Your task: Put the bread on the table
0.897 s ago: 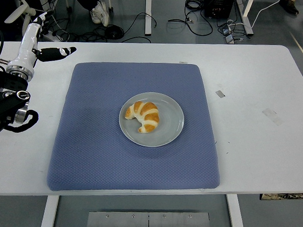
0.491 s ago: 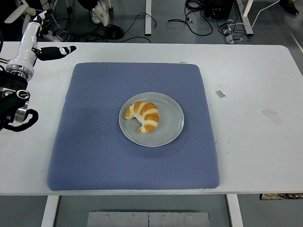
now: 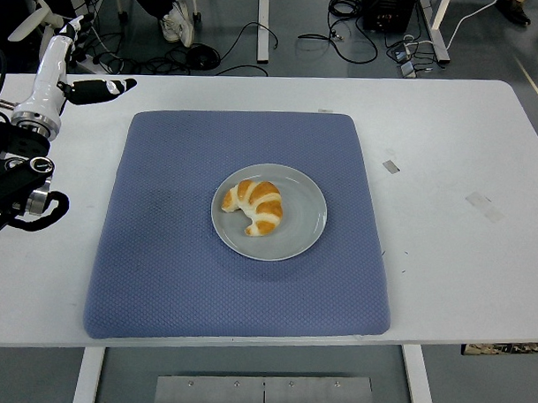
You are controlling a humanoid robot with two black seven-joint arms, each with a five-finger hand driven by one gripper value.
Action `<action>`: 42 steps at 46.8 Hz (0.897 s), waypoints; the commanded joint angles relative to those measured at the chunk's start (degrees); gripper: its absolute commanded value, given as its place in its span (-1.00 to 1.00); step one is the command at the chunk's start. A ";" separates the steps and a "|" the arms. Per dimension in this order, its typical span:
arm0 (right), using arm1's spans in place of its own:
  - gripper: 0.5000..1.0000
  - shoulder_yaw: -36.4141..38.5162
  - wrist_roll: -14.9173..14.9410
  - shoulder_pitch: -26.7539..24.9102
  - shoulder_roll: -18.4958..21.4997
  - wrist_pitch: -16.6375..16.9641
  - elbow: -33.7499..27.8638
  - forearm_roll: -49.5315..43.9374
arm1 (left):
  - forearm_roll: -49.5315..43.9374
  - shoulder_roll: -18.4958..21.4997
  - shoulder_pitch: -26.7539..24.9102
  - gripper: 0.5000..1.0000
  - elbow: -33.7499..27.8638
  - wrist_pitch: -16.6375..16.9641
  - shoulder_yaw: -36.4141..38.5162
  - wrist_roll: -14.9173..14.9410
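Grey flooring with loose black cables (image 3: 346, 32) and table legs filled the top of the frame, and a person's white shoe (image 3: 178, 23) showed at the upper left beyond the far edge. Below it, a white table (image 3: 456, 155) spanned nearly the whole picture, its near edge running along the bottom. On it lay a large blue mat (image 3: 161, 251) with a quilted texture, roughly square, occupying the centre and reaching close to the near edge. A round grey plate (image 3: 308, 216) sat on the mat, slightly right of the mat's middle. The bread (image 3: 256, 205), a golden-brown croissant with pale bands, lay on the left half of the plate, curved, and within its rim; it was not on the bare table. The left arm (image 3: 18, 171) entered at the left edge of the frame, black in its lower part with a white and silver segment rising toward the upper left corner; it stood over the table left of the mat and well apart from the plate. The left hand (image 3: 98, 90) showed as a dark shape near the mat's upper left corner; whether its fingers were released or clenched could not be told. Two small pieces of tape (image 3: 481, 205) were stuck to the table right of the mat.
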 commanded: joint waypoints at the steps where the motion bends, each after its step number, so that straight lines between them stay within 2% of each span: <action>1: 1.00 0.00 -0.01 -0.01 0.00 -0.01 0.00 0.00 | 0.00 0.04 0.01 0.92 0.00 0.00 0.07 0.01; 42: 1.00 0.00 -0.01 -0.01 0.00 -0.01 0.00 0.00 | -0.70 -0.05 -0.34 0.96 -0.09 0.00 -0.90 0.01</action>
